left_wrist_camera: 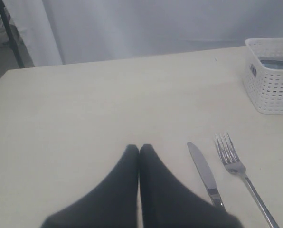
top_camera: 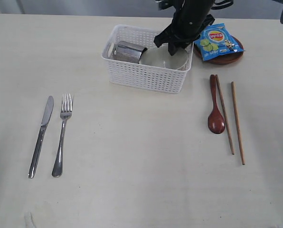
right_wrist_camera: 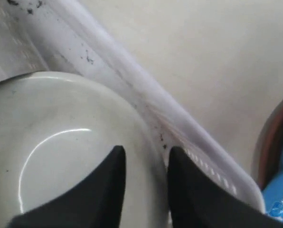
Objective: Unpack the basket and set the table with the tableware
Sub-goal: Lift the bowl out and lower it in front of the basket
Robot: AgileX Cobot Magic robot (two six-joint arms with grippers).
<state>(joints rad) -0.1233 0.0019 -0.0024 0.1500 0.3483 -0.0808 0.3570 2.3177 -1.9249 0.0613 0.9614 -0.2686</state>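
Right gripper (right_wrist_camera: 147, 151): jaws apart, straddling the rim of the off-white bowl (right_wrist_camera: 61, 156) inside the basket (right_wrist_camera: 146, 95). One finger sits in the bowl, the other between bowl and basket wall. Cannot tell whether the pads bite. Steel cup (top_camera: 128, 51) lies in the basket, on the bowl's far side from the jaws.

Left gripper (left_wrist_camera: 139, 147): jaws clenched tip to tip, empty, over the table (left_wrist_camera: 84, 118). Knife (left_wrist_camera: 203, 173) and fork (left_wrist_camera: 234, 161) lie just beside them.
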